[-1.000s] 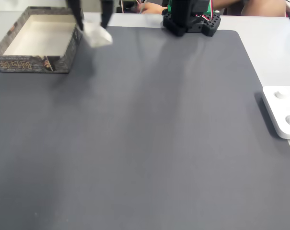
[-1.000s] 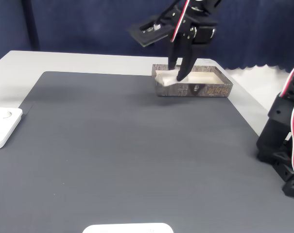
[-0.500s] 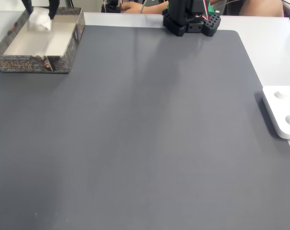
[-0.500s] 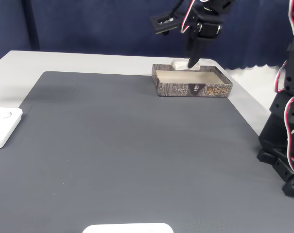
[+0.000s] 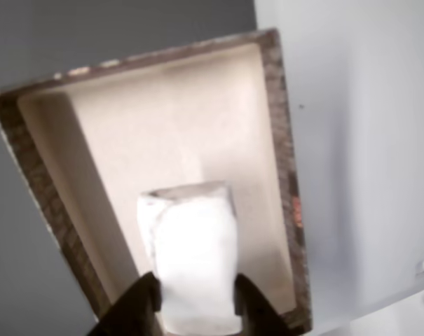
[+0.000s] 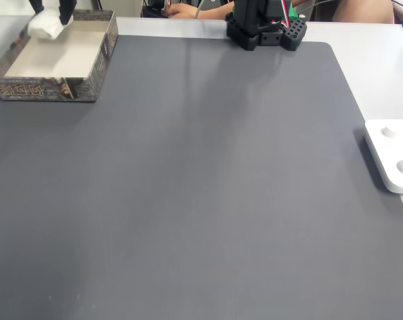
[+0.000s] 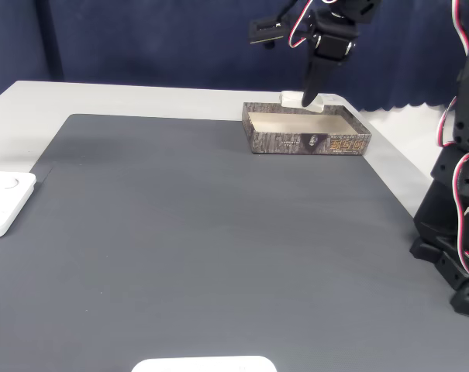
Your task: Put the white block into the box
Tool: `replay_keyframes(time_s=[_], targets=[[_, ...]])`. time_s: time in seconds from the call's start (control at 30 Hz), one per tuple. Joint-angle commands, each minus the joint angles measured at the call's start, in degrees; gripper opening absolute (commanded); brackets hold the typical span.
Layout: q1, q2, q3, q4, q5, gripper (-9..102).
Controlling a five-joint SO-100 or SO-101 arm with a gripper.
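The white block [image 5: 195, 262] is being held clamped between the two dark fingers [image 5: 143, 304] of the gripper [image 5: 195, 308], above the open box [image 5: 271, 126]. In the other view the block is hanging over the pale floor, toward the 6 o'clock end of the box. In a fixed view the block [image 6: 46, 25] is sitting at the 11 o'clock corner of the picture, over the far-left edge of the box [image 6: 51, 89]. In the other fixed view the block [image 7: 294, 98] is showing just above the far rim of the box [image 7: 308, 142], at about 1 o'clock.

The risk is being judged as a release too near the rim — the block could strike the wall, tip, and end up on the pale table beside the box instead of inside it. A tilted block could also come to rest leaning on the wall.

Patterned print is being shown on the outer wall — small markings are there, but no word can be read.

At the right, the white device [image 6: 393, 155] is lying at 3 o'clock, well apart.
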State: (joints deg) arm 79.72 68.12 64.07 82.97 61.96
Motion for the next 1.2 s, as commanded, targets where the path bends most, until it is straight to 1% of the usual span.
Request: replay_keyframes(time_s=[0.0, 0.13, 0.27, 0.53, 1.03, 1.17], targets=[[-1.0, 1.1, -4.2, 0.2, -1.7, -2], [-1.1, -1.5, -5.1, 0.2, -1.6, -2], [-1.5, -7.1, -9.9, 1.4, -1.2, -2], [-1.5, -14.2, -16.3, 3.1, 2.4, -2], [-1.8, -17.4, -17.9, 3.4, 6.3, -2], [-1.8, -17.6, -17.9, 4.8, 6.4, -2]])
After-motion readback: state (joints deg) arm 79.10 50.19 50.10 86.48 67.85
